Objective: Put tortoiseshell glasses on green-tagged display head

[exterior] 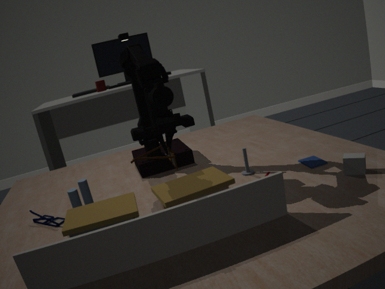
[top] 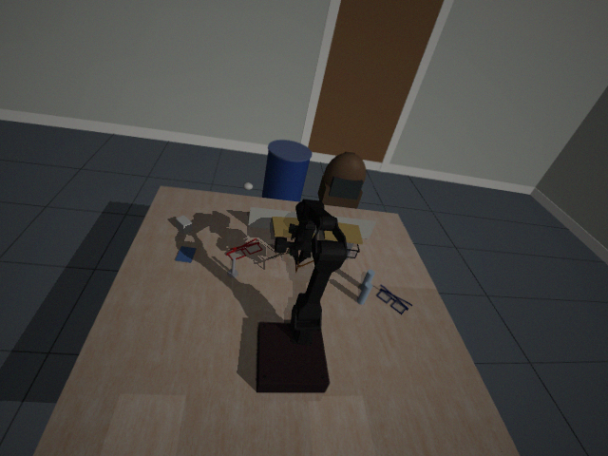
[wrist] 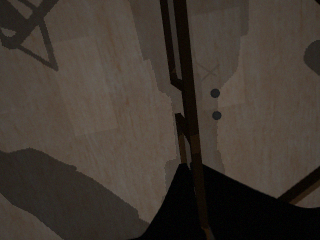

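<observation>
The tortoiseshell glasses (exterior: pixel 144 155) (wrist: pixel 189 100) hang in the air, unfolded, in front of the arm base. My gripper (exterior: pixel 168 152) (wrist: pixel 188 170) is shut on their frame. In the wrist view the frame front runs nearly up and down the picture, seen edge-on, and a temple reaches off to the right. The left yellow block (top: pixel 282 226) (exterior: pixel 192 186) and the right yellow block (top: pixel 346 232) (exterior: pixel 102 214) are beyond the gripper in the top view. I cannot make out a display head's nose or ears, or a green tag. The glasses are clear of both blocks.
A white board (top: pixel 259 216) (exterior: pixel 186 224) stands behind the blocks. Red glasses (top: pixel 228 254) are by a thin grey post (top: pixel 233 267) (exterior: pixel 245 160). Two blue-grey cylinders (top: pixel 364 294) (exterior: pixel 74 198) stand near navy glasses. A blue square (top: pixel 185 254) (exterior: pixel 313 161) and white cube (top: pixel 183 220) (exterior: pixel 354 164) lie left.
</observation>
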`<state>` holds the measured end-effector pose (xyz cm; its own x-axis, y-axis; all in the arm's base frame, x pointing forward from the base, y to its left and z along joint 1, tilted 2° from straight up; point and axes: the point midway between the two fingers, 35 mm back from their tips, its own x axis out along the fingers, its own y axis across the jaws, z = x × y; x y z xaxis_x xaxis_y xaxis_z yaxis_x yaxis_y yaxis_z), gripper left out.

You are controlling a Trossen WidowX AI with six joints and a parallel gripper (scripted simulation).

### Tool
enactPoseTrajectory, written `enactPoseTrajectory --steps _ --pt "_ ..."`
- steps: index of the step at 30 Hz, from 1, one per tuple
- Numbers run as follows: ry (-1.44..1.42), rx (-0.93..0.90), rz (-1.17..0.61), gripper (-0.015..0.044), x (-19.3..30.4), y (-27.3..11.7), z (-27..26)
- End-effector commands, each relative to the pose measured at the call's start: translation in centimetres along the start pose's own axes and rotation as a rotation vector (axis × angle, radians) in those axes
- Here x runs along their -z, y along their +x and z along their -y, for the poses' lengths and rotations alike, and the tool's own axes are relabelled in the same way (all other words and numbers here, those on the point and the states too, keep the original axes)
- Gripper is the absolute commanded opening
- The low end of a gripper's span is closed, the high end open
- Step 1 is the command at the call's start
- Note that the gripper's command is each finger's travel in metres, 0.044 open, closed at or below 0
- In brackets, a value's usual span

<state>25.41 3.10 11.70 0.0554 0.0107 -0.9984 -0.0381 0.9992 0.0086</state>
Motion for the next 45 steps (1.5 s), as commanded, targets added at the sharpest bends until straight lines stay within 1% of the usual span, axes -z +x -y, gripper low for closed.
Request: enactPoseTrajectory --steps 1,12,22,32,41,45 --pt "-0.038 0.004 0.002 0.0000 -1.0 -0.3 -1.9" --pt "-0.147 -0.001 0.002 0.0000 -2.7 -0.6 -7.8" --pt "-0.247 -0.006 0.003 0.0000 -3.1 -0.6 -13.9" --pt "-0.346 -0.011 0.004 0.0000 -2.0 -0.5 -20.3" --pt "-0.436 -0.016 0.006 0.0000 0.2 -0.1 -26.1" --pt "-0.451 -0.017 0.006 0.0000 0.7 -0.1 -27.0"
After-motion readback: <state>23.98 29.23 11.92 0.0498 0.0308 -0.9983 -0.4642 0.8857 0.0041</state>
